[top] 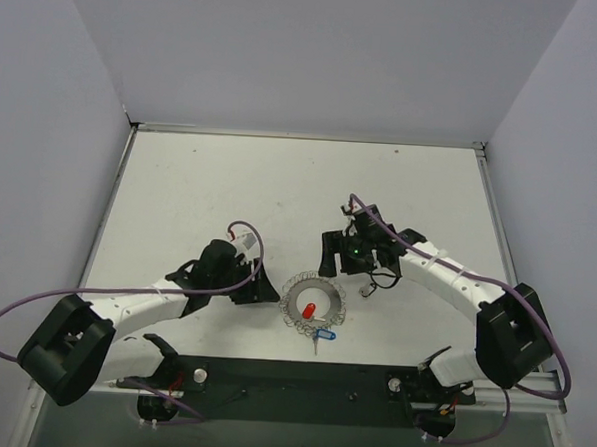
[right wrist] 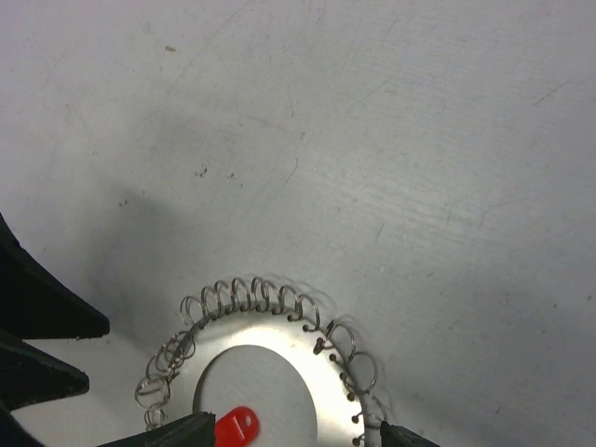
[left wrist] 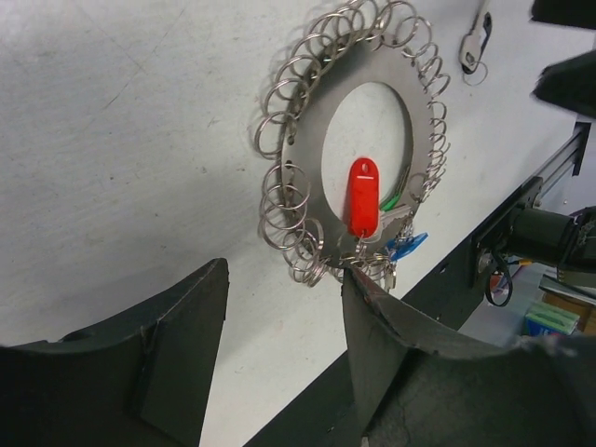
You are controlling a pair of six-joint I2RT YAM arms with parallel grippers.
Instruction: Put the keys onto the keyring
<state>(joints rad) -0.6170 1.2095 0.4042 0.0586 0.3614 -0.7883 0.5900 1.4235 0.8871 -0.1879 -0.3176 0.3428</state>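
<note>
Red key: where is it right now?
In the top view the red key lies inside the keyring, between the arms, with the blue key just nearer the bases.

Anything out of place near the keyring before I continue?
Yes: one grey key lies loose on the table just outside the keyring, while the red key and blue key sit at its rim.

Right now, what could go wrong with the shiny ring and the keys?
1. The keyring lies flat on the table, so the left hand, with one finger at its edge, might push it instead of gripping it.
2. The right hand hovers over another part of it; two hands tugging could jostle the red key.
3. The grey metal piece lies loose and could get knocked.
</note>
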